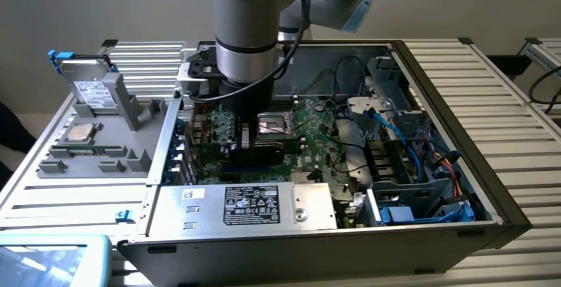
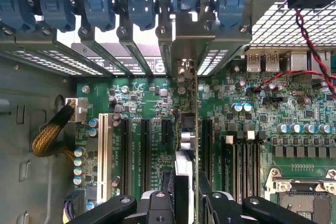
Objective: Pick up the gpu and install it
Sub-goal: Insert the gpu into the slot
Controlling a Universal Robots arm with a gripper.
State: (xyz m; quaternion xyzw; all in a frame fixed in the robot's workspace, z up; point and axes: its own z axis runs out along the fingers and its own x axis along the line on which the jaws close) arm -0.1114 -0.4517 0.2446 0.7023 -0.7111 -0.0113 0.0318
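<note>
Between the two fingers (image 2: 157, 205) of the gripper (image 2: 186, 205), in the wrist view, you have:

- The gpu (image 2: 188, 129). It stands on edge over the motherboard (image 2: 142, 98), seen edge-on, with its black cooler block towards the gripper and its silver bracket up against the rear slot openings of the case. In the exterior view it sits low in the case (image 1: 256, 144), just beside the CPU socket (image 1: 274, 124). You cannot tell from either view whether its lower edge is fully seated.
- Gripper: clenched on the gpu, one finger on each face of the card.
- Arm (image 1: 249, 31): reaches straight down into the open case from above.
- Expansion slots: black ones (image 2: 144, 150) lie parallel on both sides of the card, and one white slot (image 2: 103, 150) lies further out.
- Blue retention clips (image 2: 100, 3): a row along the rear wall, above the slot openings.
- Red and black twisted wire (image 2: 310, 45): crosses the board near the rear ports.
- Yellow-sleeved cable bundle (image 2: 50, 135): plugged in at the board's far edge from the socket.
- Power supply (image 1: 249, 205): a silver box with a label, in the near part of the case.
- Case (image 1: 491, 188): lies on its side, open, on a slatted table (image 1: 508, 103).
- Grey parts tray (image 1: 88, 162): on the exterior view's left, well apart from the card. It holds an upright drive (image 1: 92, 90) and a processor chip (image 1: 81, 132).
</note>
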